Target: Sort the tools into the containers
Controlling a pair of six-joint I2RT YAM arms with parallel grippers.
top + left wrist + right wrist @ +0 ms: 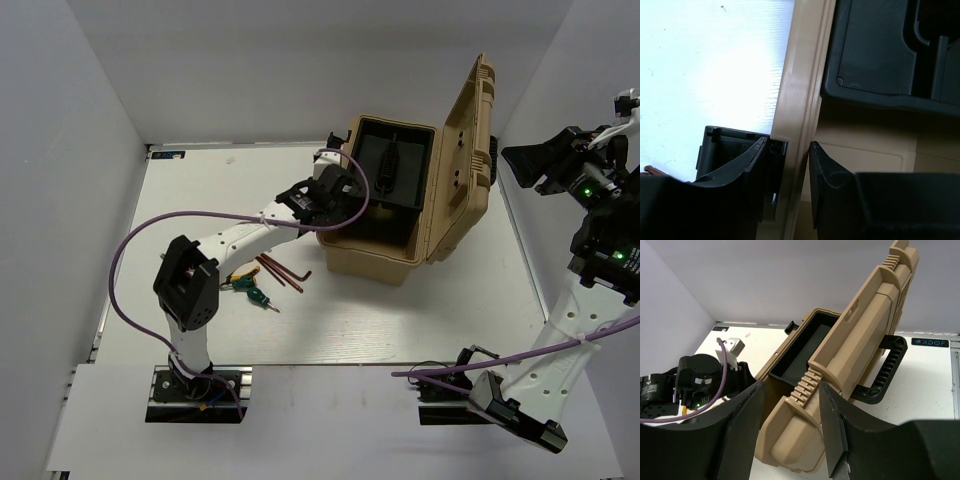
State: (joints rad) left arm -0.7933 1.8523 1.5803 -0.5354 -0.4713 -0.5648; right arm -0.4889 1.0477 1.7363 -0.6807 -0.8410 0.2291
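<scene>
Seen from the top external view, a tan plastic tool case (385, 250) stands open on the white desk (200, 200), its lid (465, 140) raised on the right and a black moulded tray (395, 180) seated inside. The tools lie just left of the case's near corner: thin dark-red L-shaped hex keys (285, 270) closest to it, with yellow-handled pliers (238, 279) and a short green-handled screwdriver (260, 296) farther out. The left arm is stretched forward, the left hand (335, 195) at the case's left wall. The right arm is held high, the right hand (530, 160) well apart from the case. In the left wrist view, the fingers are set astride the case's rim, one outside by a black latch-like fitting (730, 142) and one inside, partly closed and apparently pinching the wall. Sorting is judged barely begun. The wall should be released cleanly, without the case being dragged, and the tools then approached low. In the right wrist view, the right hand is seen open and empty, pointed at the lid.
</scene>
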